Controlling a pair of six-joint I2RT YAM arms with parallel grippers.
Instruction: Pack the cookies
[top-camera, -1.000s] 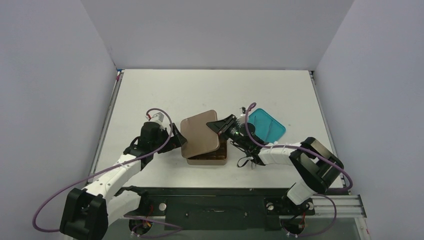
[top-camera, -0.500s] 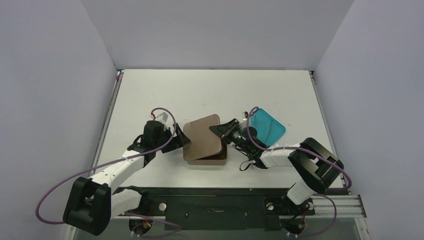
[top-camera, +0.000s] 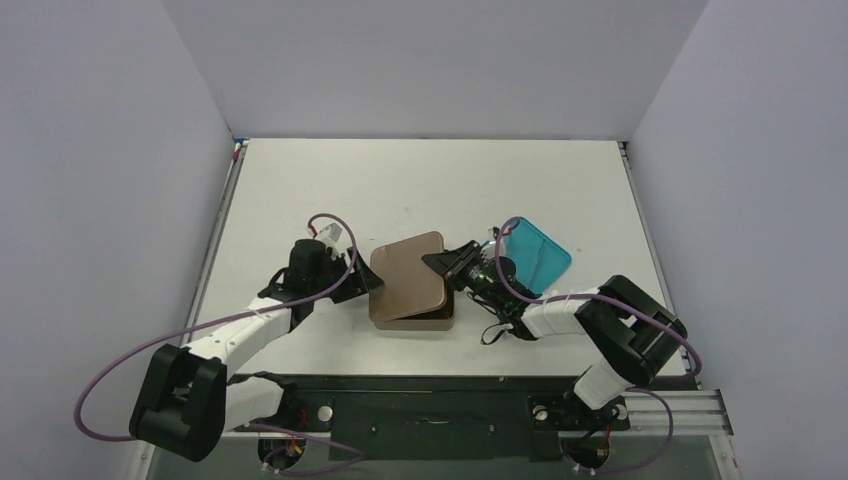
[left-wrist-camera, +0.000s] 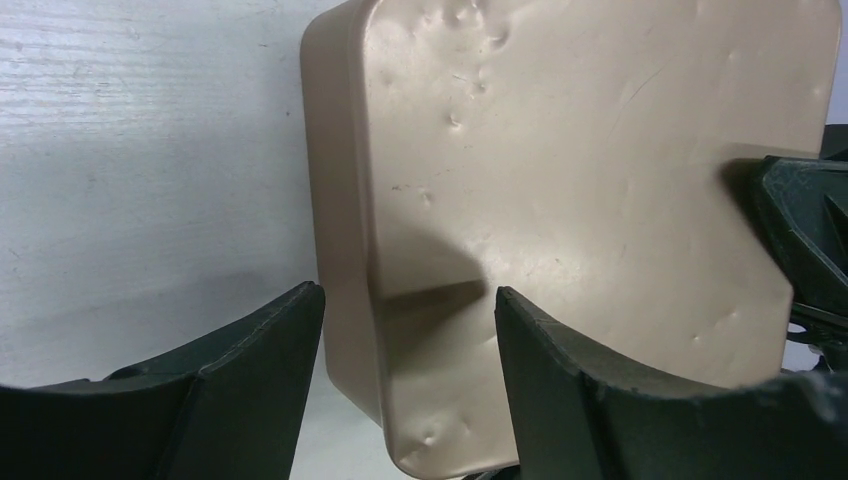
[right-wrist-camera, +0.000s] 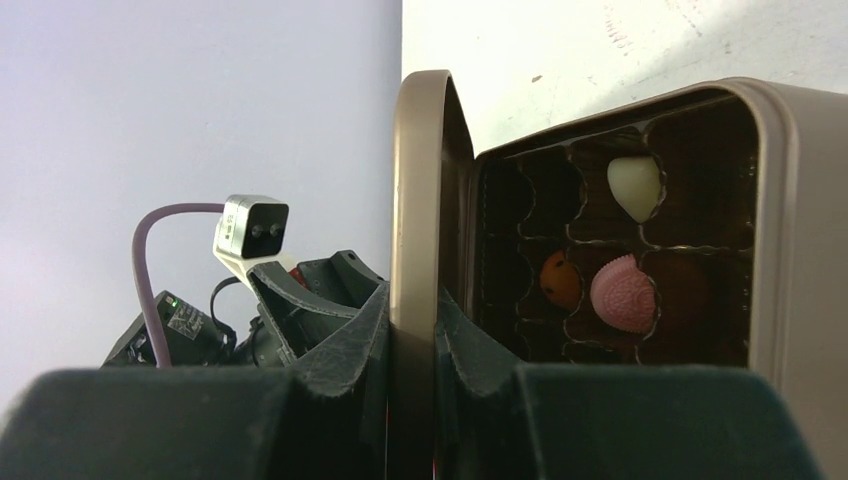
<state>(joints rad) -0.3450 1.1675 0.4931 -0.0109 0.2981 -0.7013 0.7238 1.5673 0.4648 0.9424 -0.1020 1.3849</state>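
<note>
White table (top-camera: 430, 180) | right pincer (right-wrist-camera: 413, 310) clamps lid (top-camera: 408, 278) | left pincer (left-wrist-camera: 410, 300) spread at lid's left edge | cookies (right-wrist-camera: 622, 292) partly hidden

Top cam sits high at the near end, looking down on the whole white table (top-camera: 430, 180). Left wrist cam is jammed right up against the tan lid (left-wrist-camera: 600, 200), facing across its top. Right wrist cam peers along that lid's edge into the open tin (right-wrist-camera: 790, 250). All three catch the lid.
</note>
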